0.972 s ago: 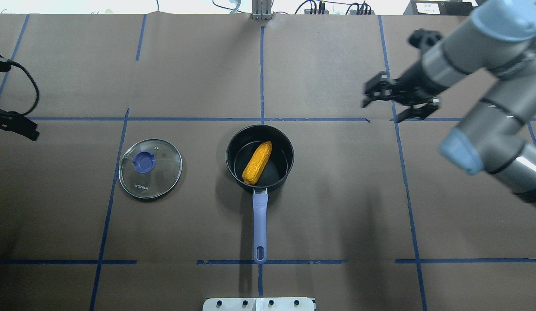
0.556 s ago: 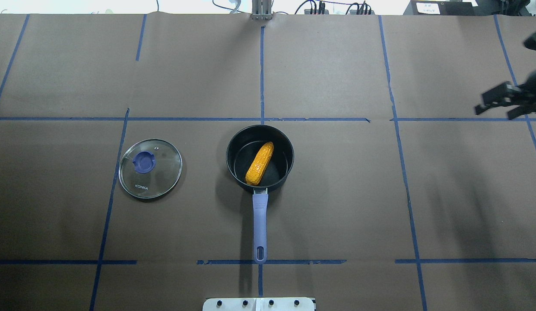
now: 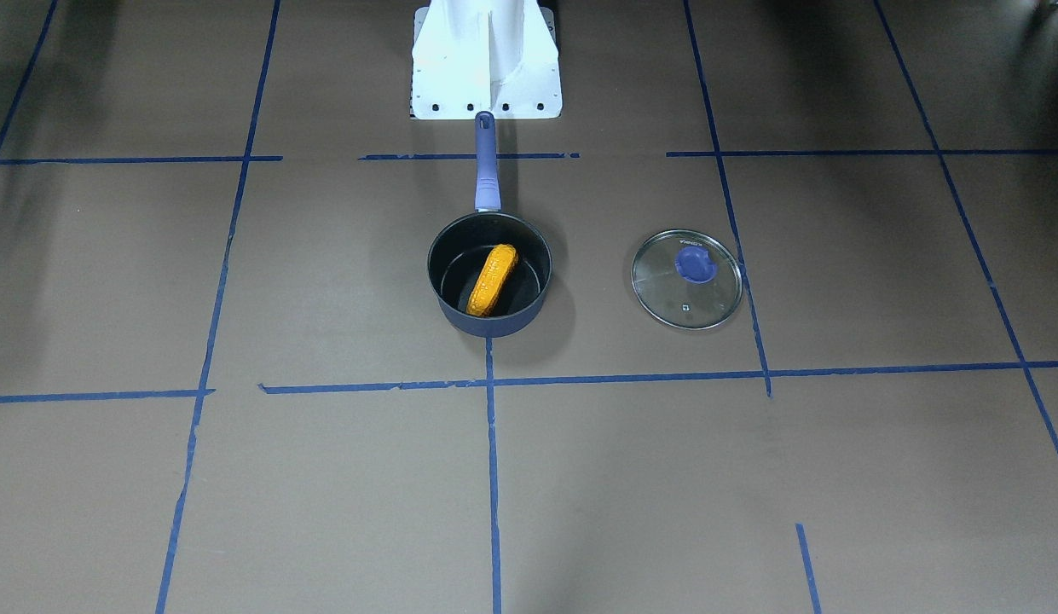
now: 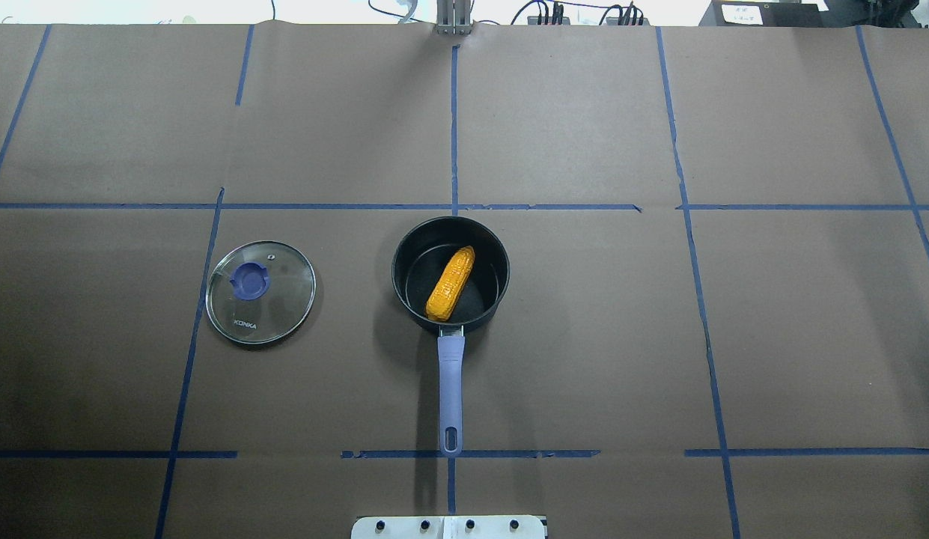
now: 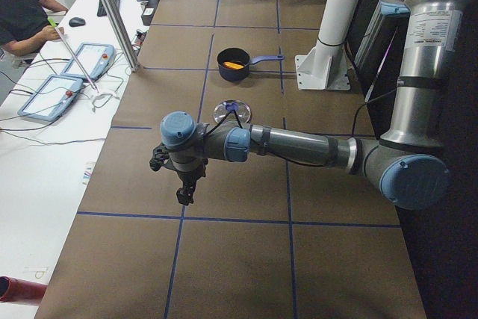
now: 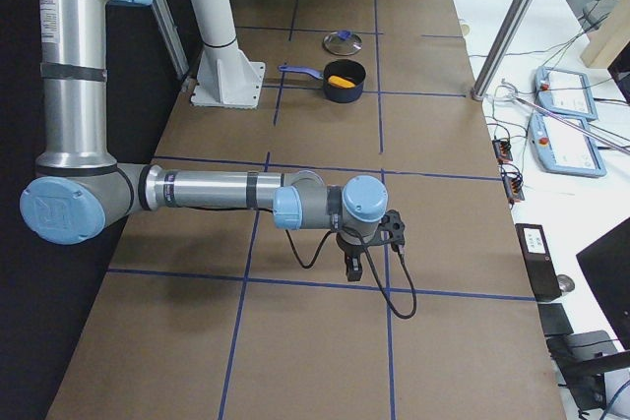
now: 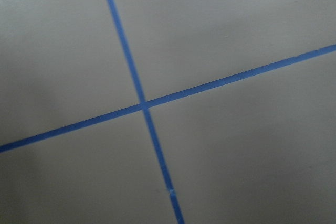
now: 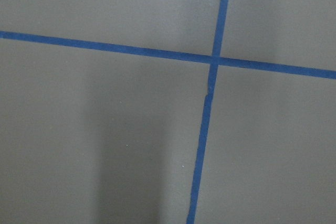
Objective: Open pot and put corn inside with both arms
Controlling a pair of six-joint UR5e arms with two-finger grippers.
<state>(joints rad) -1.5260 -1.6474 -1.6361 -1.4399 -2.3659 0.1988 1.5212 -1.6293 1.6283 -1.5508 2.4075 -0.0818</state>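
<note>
Reading seemingly "KONKA", glass lid (image 4: pixel 260 292) lies near pot (image 4: pixel 485 286).

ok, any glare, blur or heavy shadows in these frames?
Overhead exterior: sharp, soft dark patches toward the table's sides; faint sheen on the glass lid. Exterior front-facing: soft shadow beside the pot. Wrist views: soft focus, only tape lines.

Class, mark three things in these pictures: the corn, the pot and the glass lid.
corn (image 4: pixel 451 283): overhead view, middle of the cob.
pot (image 4: pixel 451 378): overhead view, middle of its long handle.
glass lid (image 3: pixel 686 298): front-facing view, clear glass beside the blue knob.
</note>
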